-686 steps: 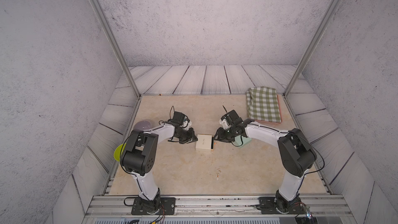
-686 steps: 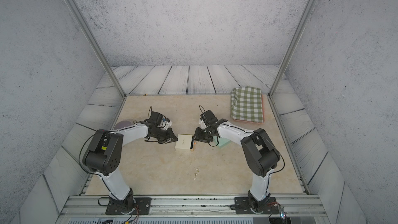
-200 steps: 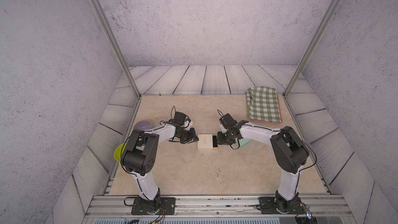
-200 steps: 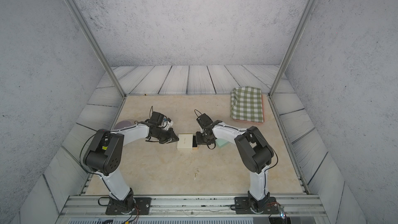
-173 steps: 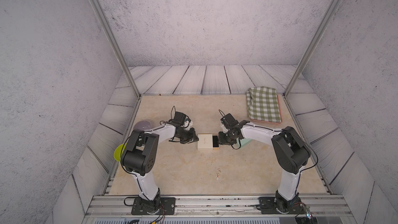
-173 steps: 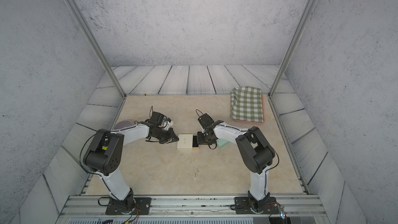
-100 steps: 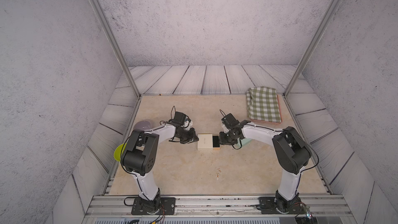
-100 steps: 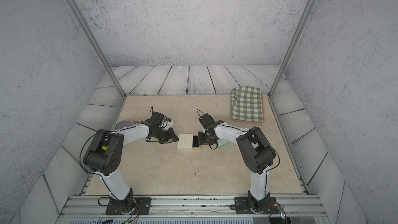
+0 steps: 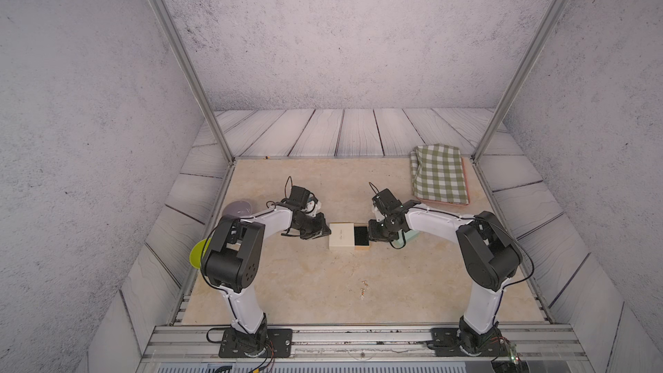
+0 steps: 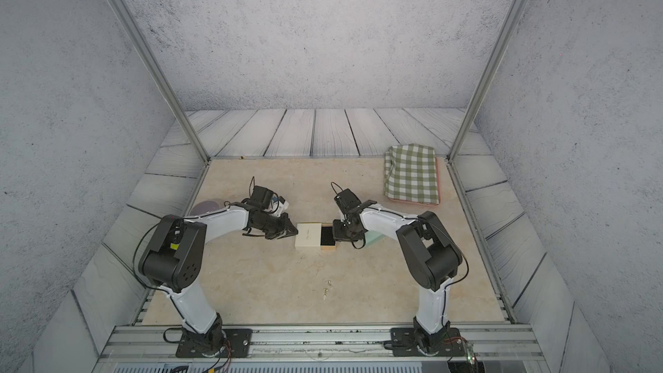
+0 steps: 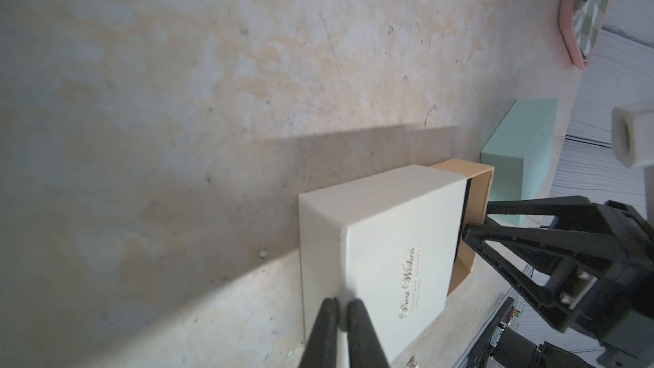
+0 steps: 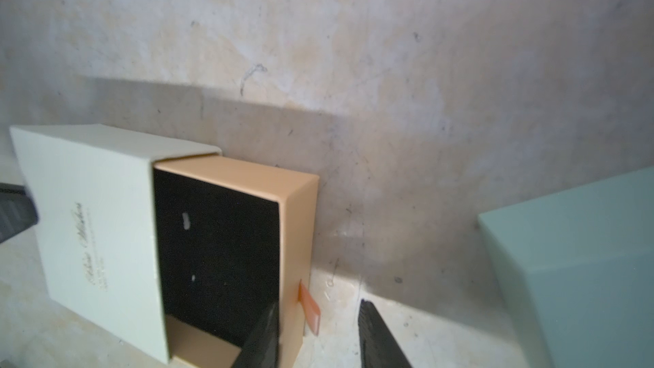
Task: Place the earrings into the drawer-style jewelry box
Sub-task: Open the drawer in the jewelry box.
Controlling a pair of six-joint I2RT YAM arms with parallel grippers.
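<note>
- The jewelry box (image 9: 340,241) sits in the middle of the counter (image 9: 305,281). Its cream sleeve lies flat and its tan tray (image 9: 361,238) is slid partway out toward the right arm, with the black lining showing.
- The left hand (image 9: 324,233) is closed. Its two fingers (image 11: 327,327) are nearly together and pressed against the sleeve's closed end.
- The right hand (image 12: 318,331) is open at the tray's outer end. One finger (image 12: 263,338) reaches inside over the black lining and the other stands outside. The tray wall and its orange pull tab (image 12: 310,307) are between them.
- The inner finger seems to touch the wall, though the wrist view is too blurred to be sure. The outer finger is clear of it.
- The earrings (image 9: 364,287) lie loose on the counter toward the front edge, well apart from the box and from both hands. In both top views they are only tiny gold specks.
- A mint-green box (image 9: 409,242) sits just beside the tray, partly under the right arm's wrist.
- A folded checked cloth (image 9: 439,177) lies at the far right corner.
</note>
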